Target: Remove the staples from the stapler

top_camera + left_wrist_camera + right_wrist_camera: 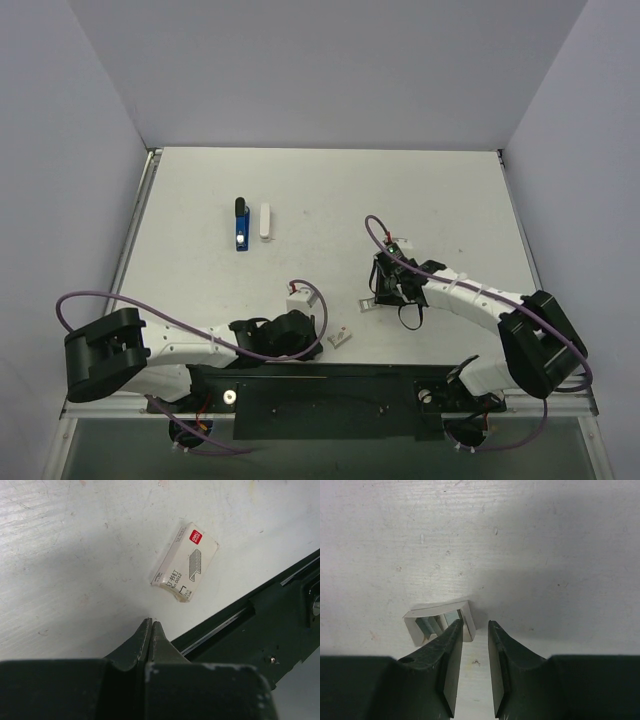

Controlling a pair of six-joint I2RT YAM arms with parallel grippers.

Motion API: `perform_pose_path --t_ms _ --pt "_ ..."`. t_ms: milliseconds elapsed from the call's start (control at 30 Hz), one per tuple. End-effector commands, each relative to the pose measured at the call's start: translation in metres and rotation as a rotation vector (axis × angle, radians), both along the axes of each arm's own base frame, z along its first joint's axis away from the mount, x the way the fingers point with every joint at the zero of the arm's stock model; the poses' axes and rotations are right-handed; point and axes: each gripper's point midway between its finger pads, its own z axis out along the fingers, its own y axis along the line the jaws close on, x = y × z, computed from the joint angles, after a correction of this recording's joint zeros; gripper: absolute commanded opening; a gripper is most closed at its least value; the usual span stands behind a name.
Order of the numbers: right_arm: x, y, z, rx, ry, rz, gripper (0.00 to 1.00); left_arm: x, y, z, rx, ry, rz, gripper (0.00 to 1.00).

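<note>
The staple box (185, 562) carries a red square label (194, 538) at one corner of its top face. The white lettering on the label reads "deli". A line drawing of a staple strip (194, 565) occupies the centre of the face. Black Chinese characters stand near the opposite end, with the number "0012" beside them. The stapler (241, 228) bears a small white mark, not legible.

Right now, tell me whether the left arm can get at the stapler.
Probably yes: only bare table lies between the left arm and the stapler, though its jaws are shut and must open first.
</note>
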Motion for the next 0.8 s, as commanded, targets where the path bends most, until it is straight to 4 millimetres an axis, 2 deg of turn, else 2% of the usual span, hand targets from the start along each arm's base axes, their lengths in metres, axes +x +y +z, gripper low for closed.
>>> perform_pose_path --t_ms 0,367,433,600,767 --pt "0.003 -0.002 -0.004 -0.009 0.01 -0.008 0.22 0.004 -0.015 0.01 -0.061 -0.004 0.005 0.0" --pt "0.005 0.003 -0.01 0.004 0.027 -0.003 0.18 0.004 -0.021 0.002 -0.056 0.007 -0.004 0.0" --pt "0.004 0.004 -0.011 0.008 0.034 -0.001 0.15 0.005 -0.022 0.002 -0.058 0.006 -0.004 0.0" --pt "0.003 0.004 -0.01 0.017 0.034 0.0 0.01 0.004 -0.022 -0.001 -0.052 0.012 -0.008 0.0" --pt "-0.003 0.003 -0.008 0.023 0.031 0.007 0.0 0.005 -0.022 -0.001 -0.046 0.008 -0.005 0.0"
